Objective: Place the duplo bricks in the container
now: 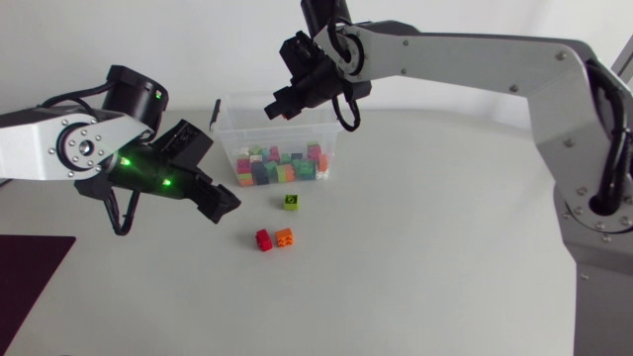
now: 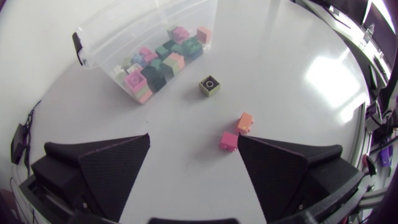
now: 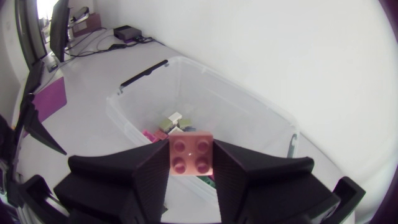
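**Right gripper** (image 1: 280,107) (image 3: 191,149): fingers clamped on a pink brick (image 3: 191,157) from two sides, studs facing the wrist camera. It is held above the container.

**Container** (image 1: 227,127) (image 2: 112,43) (image 3: 205,84): clear tub, open top. It sits under and just ahead of the right gripper, and well ahead of the left one.

**Loose bricks** (image 1: 277,166) (image 2: 155,65): a mixed-colour heap on the container floor, below the right gripper.

**Left gripper** (image 1: 223,203) (image 2: 194,140): fingers wide apart, nothing between them. It hangs over the table (image 1: 445,257).

**Red brick** (image 1: 263,239) (image 2: 229,142): on the table, just ahead of the left gripper, near one fingertip but apart from it.

**Orange brick** (image 1: 284,237) (image 2: 245,122): just beside the red brick, on the side away from the left gripper.

**Green brick** (image 1: 291,201) (image 2: 209,85): black-topped. It stands alone, farther ahead of the left gripper, between the red-orange pair and the container.
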